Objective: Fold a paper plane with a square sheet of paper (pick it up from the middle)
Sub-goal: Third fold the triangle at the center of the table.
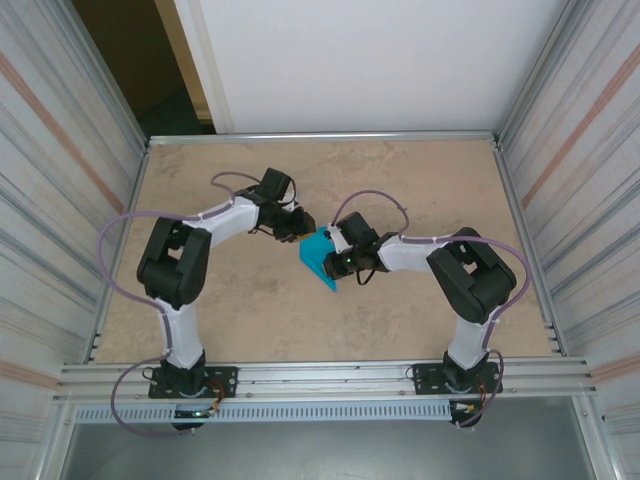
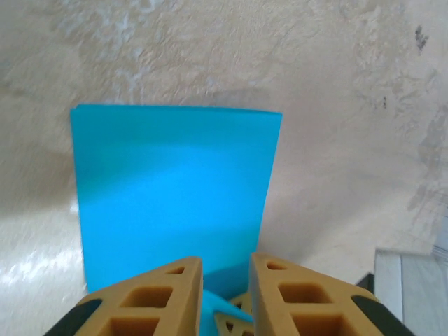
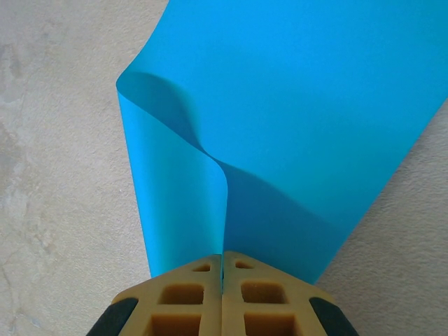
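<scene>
Teal-blue square sheet of paper (image 3: 301, 105) curls ahead of the right fingers (image 3: 183, 297) clamping it; left fingers (image 2: 150, 301) stand parted at its opposite edge.

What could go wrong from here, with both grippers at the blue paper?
1. The right gripper is shut on the paper, which bulges in a loose curl instead of lying flat. Pressing it down now may set a crooked crease.
2. The left gripper has its jaws slightly apart with nothing between them, so that side may slip if the right arm pulls.
3. Both grippers sit very close together; a small move could make them bump.
</scene>
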Action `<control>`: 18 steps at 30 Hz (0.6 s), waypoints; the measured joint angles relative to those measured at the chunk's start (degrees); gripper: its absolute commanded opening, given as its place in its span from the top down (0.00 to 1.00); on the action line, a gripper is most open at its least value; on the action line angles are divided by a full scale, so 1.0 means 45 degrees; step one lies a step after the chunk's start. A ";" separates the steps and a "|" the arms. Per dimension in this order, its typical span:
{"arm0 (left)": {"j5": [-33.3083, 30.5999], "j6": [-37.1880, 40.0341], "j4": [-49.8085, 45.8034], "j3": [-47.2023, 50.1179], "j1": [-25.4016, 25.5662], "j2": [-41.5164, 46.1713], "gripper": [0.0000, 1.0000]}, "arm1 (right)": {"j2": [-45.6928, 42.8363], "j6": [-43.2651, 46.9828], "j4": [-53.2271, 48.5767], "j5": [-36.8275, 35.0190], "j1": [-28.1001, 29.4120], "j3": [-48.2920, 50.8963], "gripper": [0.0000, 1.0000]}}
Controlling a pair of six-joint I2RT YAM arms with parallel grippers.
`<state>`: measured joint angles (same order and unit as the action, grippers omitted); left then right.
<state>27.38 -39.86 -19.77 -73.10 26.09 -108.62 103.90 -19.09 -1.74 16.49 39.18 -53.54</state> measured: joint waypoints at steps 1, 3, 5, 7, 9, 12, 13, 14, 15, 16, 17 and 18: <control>0.0000 -0.0189 0.0248 0.0384 -0.0034 0.0301 0.71 | 0.0005 0.0000 0.0000 0.0005 -0.0015 0.0000 0.98; 0.0005 -0.0593 0.0782 0.1200 -0.0083 0.0889 0.70 | 0.0005 -0.0005 -0.0005 0.0015 -0.0049 0.0000 0.98; 0.0015 -0.0981 0.1409 0.2045 -0.0126 0.1457 0.67 | 0.0005 -0.0005 0.0000 0.0015 -0.0073 0.0000 0.98; 0.0005 -0.1341 0.2074 0.2890 -0.0131 0.2016 0.67 | 0.0005 -0.0019 -0.0005 0.0015 -0.0073 0.0000 0.97; 0.0000 -0.1710 0.2783 0.3789 -0.0131 0.2603 0.66 | 0.0005 -0.0063 0.0000 0.0024 -0.0073 0.0000 0.97; -0.0005 -0.2302 0.3784 0.4920 -0.0049 0.3283 0.67 | 0.0005 -0.0107 0.0000 0.0053 -0.0112 0.0000 0.97; -0.0005 -0.2506 0.4041 0.5158 0.0024 0.3400 0.68 | 0.0005 -0.0107 0.0000 0.0053 -0.0131 0.0000 0.98; -0.0015 -0.2667 0.4255 0.5323 0.0146 0.3449 0.70 | 0.0005 -0.0141 -0.0005 0.0058 -0.0131 0.0000 0.97; -0.0019 -0.2807 0.4401 0.5411 0.0282 0.3453 0.71 | 0.0015 -0.0165 -0.0005 0.0053 -0.0141 0.0000 0.97; -0.0039 -0.2929 0.4532 0.5469 0.0457 0.3449 0.74 | 0.0024 -0.0204 -0.0005 0.0058 -0.0141 -0.0010 0.97; -0.0068 -0.3036 0.4614 0.5508 0.0602 0.3449 0.75 | 0.0034 -0.0238 0.0000 0.0063 -0.0141 -0.0024 0.97; -0.0087 -0.3152 0.4702 0.5527 0.0787 0.3444 0.77 | 0.0053 -0.0277 0.0005 0.0078 -0.0141 -0.0039 0.97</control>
<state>26.98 -54.04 1.39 -48.23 29.63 -93.12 104.14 -20.34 -1.72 16.84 38.54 -53.71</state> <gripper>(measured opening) 0.253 0.043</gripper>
